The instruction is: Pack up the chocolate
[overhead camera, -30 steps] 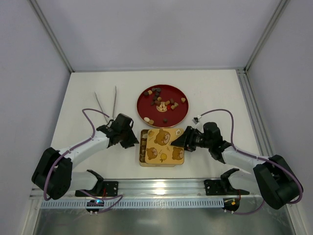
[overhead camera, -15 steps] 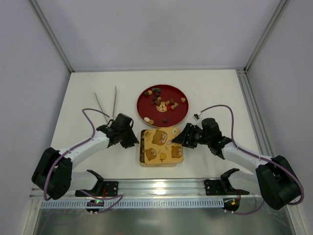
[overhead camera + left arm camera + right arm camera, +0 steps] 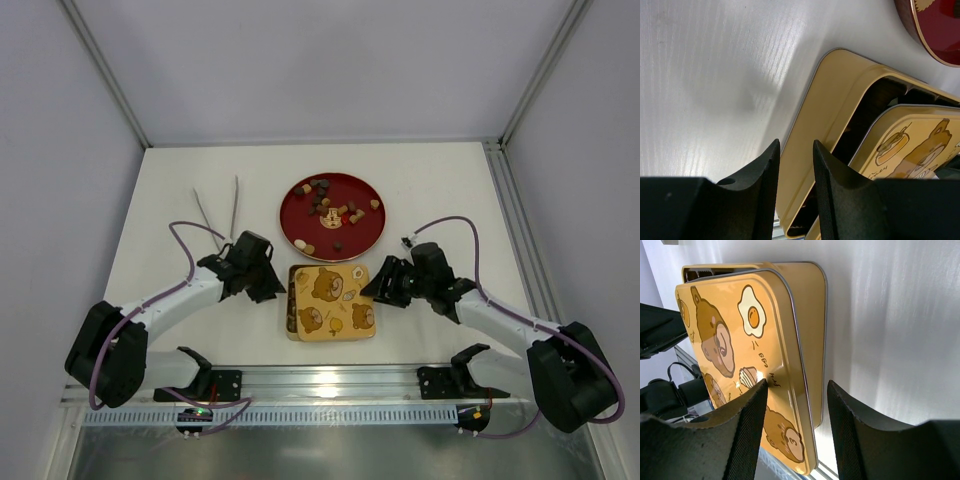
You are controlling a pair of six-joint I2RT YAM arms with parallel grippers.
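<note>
The box (image 3: 815, 130) sits between my left pincer (image 3: 272, 292) and right pincer (image 3: 372, 290), lid (image 3: 335, 298) on top. Behind it, the plate (image 3: 365, 229) carries chocolate (image 3: 321, 187).

We find almost nothing that can be read. In the right wrist view the lid (image 3: 735, 390) carries a few small dark handwritten marks just below the fried-egg drawing (image 3: 753, 311). They are turned sideways and look to us like "egg", though we cannot be sure. A second short scribble sits just beside the cupcake drawing (image 3: 747, 376), too small and too slanted for us to make out. In the left wrist view we see only tiny strokes by a drawing on the lid, unreadable. From above, the lid and the plate (image 3: 300, 215) show us pictures only, no legible letters, numbers or brand
</note>
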